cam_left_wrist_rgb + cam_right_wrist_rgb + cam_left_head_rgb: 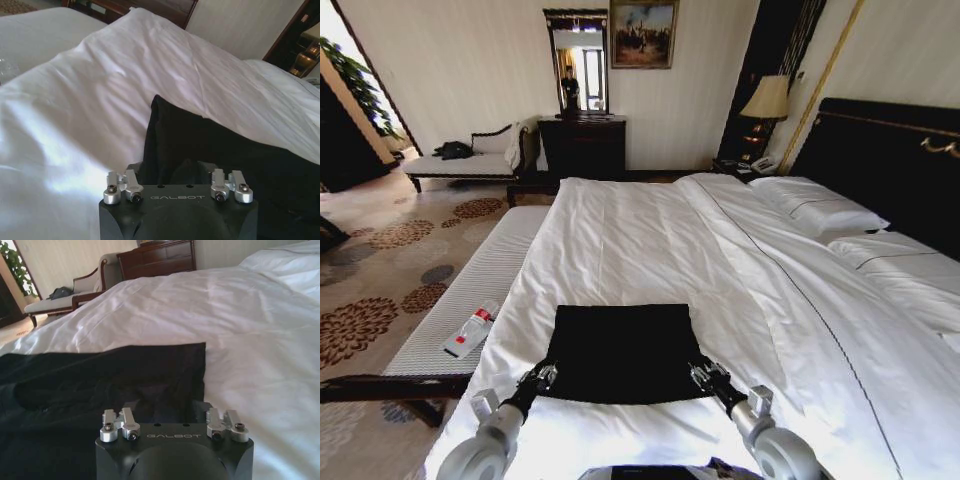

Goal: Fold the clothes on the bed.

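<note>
The clothes (620, 350) are a black top lying flat as a rough rectangle on the near part of the bed (650, 230), on its white duvet. No lettering shows on the upper side. My left gripper (542, 378) sits at the rectangle's near left corner, and my right gripper (704, 375) at its near right corner. In the left wrist view the left gripper (177, 172) is down against the black cloth (225, 150), beside its edge. In the right wrist view the right gripper (172, 407) rests on the black cloth (100, 380) near its corner.
A white-cushioned bench (480, 290) runs along the bed's left side, with a small red-and-white pack (472, 330) on it. Pillows (820, 210) and the dark headboard (890, 160) lie to the right. A chaise (460, 165) and a dresser (582, 145) stand by the far wall.
</note>
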Robot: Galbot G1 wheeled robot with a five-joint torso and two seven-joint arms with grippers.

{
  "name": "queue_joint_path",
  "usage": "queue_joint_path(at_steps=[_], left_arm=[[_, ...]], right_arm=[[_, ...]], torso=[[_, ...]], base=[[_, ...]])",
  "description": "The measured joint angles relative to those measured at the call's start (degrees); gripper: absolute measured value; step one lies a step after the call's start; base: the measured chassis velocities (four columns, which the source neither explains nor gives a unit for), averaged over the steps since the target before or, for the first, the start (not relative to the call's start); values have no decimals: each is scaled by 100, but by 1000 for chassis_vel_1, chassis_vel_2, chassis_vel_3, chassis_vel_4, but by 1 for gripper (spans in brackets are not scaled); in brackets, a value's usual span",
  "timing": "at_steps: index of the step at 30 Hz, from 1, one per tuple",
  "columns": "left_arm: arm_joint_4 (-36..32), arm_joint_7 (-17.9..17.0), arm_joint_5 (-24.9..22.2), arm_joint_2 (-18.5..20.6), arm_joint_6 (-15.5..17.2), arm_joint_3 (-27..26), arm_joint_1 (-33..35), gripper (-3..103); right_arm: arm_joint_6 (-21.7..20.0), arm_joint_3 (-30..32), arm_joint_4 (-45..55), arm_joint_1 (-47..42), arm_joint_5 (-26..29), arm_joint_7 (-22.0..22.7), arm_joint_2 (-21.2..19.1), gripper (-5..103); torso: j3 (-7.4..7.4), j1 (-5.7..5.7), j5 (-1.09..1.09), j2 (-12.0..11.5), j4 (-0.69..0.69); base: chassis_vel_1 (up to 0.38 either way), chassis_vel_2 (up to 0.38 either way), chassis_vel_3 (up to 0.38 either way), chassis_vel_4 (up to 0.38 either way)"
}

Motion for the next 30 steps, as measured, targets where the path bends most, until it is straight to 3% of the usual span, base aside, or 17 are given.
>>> queue_joint_path(at_steps=[4, 7, 10, 15, 20, 23, 30], left_arm=[[-123, 6, -102, 51, -10, -176, 15, 78], [-151, -23, -318, 125, 4, -311, -145, 83], [-2, -50, -657, 299, 57, -412, -519, 98], [537, -24, -1235, 714, 143, -273, -1365, 100], [1104, 44, -1561, 956, 189, 172, -2143, 100], [1862, 228, -1834, 1104, 218, 718, -3134, 103], [2838, 654, -2006, 1080, 223, 1202, -4048, 98]], right_arm=[[-19, 241, 123, -30, 331, 53, -104, 76], [-140, 438, 173, 147, 773, 141, -205, 82], [-387, 578, 167, 595, 1439, 300, -372, 97], [-806, 433, -107, 1510, 2268, 602, -607, 100], [-937, 159, -394, 2071, 2471, 729, -725, 100], [-1016, -86, -574, 2436, 2537, 843, -759, 100], [-1087, -278, -670, 2675, 2550, 1006, -685, 100]], torso=[[0, 0, -1, 0, 0], [0, 0, 0, 0, 0], [0, 0, 0, 0, 1], [2, 2, -1, -1, 1], [2, 2, -2, -1, 2], [2, 2, -1, -1, -2], [1, 2, -1, -1, 1]], base=[[0, 0, 0, 0], [0, 0, 0, 0], [0, 0, 0, 0], [0, 0, 0, 0], [0, 0, 0, 0], [0, 0, 0, 0], [0, 0, 0, 0]])
